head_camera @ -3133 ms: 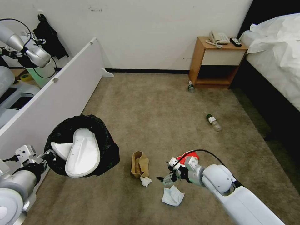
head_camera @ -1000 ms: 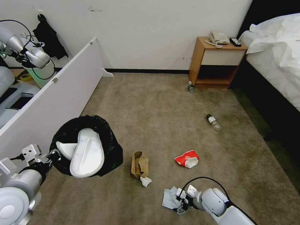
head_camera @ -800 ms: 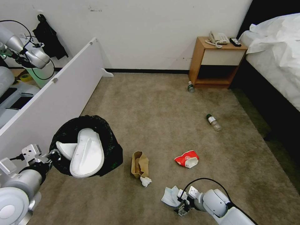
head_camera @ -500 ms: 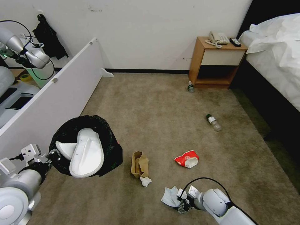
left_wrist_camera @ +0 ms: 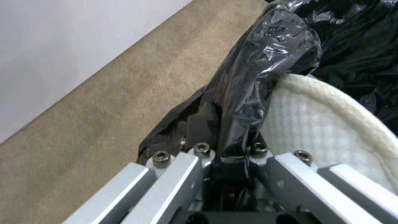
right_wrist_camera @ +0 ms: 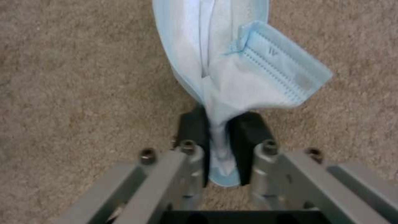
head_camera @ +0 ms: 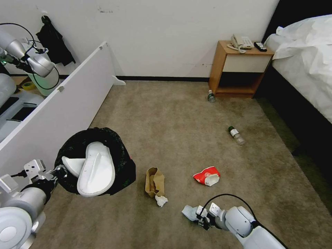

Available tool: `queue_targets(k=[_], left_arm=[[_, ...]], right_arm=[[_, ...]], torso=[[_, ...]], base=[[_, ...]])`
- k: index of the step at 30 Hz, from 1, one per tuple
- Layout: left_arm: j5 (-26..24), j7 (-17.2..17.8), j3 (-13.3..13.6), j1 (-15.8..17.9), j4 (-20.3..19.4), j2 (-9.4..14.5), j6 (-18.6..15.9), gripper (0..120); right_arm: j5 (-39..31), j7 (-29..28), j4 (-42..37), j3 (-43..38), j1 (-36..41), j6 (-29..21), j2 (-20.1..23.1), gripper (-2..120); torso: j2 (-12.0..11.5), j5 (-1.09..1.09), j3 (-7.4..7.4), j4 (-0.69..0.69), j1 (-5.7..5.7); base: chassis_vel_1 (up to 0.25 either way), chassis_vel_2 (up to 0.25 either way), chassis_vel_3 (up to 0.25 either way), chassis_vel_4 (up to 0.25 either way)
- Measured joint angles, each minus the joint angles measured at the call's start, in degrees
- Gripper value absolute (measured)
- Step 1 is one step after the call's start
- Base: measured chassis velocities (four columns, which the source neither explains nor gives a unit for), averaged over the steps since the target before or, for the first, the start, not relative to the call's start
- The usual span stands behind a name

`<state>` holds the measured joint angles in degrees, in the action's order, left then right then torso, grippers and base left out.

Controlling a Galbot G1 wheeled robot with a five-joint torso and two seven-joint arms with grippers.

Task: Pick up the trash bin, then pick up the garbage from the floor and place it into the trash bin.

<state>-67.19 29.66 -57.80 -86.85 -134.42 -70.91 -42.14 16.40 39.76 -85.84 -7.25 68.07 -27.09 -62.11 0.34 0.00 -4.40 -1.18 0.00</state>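
Note:
The trash bin (head_camera: pixel 121 172), draped in a black bag (left_wrist_camera: pixel 269 56), hangs off the floor at the lower left with two white slippers (head_camera: pixel 97 169) in it. My left gripper (head_camera: pixel 57 172) is shut on its bagged rim (left_wrist_camera: pixel 226 130). Low in the head view, my right gripper (head_camera: pixel 201 218) is shut on a pale blue face mask (head_camera: pixel 189 211), pinched by one edge between the black pads (right_wrist_camera: pixel 219 130) down at the carpet (right_wrist_camera: pixel 232 62). More garbage lies on the floor (head_camera: pixel 180 131): a brown paper bag (head_camera: pixel 154 181), white crumpled paper (head_camera: pixel 160 200), a red-white wrapper (head_camera: pixel 206 175) and two bottles (head_camera: pixel 236 135) (head_camera: pixel 211 96).
A white board (head_camera: pixel 62 103) leans along the left side. A wooden nightstand (head_camera: pixel 240 69) with a phone stands at the far wall, and a bed (head_camera: pixel 307 62) runs down the right. Another robot arm (head_camera: pixel 31 62) and a pale green bucket (head_camera: pixel 48 81) sit behind the board.
My right gripper moved from beside the red-white wrapper toward me to the mask and shut on its edge, so the mask is now folded. The bin shifted slightly right.

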Motion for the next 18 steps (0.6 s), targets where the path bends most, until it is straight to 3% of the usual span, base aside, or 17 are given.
queue_targets(k=[5,10,14,18], left_arm=[[-0.03,-0.02,-0.04,-0.04,-0.01,0.11,0.00,1],[-0.03,-0.04,0.08,-0.06,-0.01,0.17,0.00,1],[0.20,-0.06,0.85,-0.28,-0.14,0.27,0.00,1],[2.39,-0.59,3.42,-1.04,-0.94,0.93,0.00,1]], right_arm=[[0.00,0.00,0.02,-0.19,0.19,0.35,0.27,0],[-0.91,-0.36,-0.05,-0.26,0.27,1.21,0.69,0],[-5.00,-2.57,-1.40,-0.48,0.23,2.76,1.46,0],[-16.66,-6.09,-4.81,-1.30,-0.63,10.58,3.11,0]], torso=[[0.00,0.00,0.00,0.00,0.00],[0.00,0.00,0.00,0.00,0.00],[0.00,0.00,0.00,-0.01,0.00],[0.00,0.00,0.00,0.00,0.00]], base=[[0.000,0.000,0.000,0.000],[0.000,0.000,0.000,0.000],[0.000,0.000,0.000,0.000],[0.000,0.000,0.000,0.000]])
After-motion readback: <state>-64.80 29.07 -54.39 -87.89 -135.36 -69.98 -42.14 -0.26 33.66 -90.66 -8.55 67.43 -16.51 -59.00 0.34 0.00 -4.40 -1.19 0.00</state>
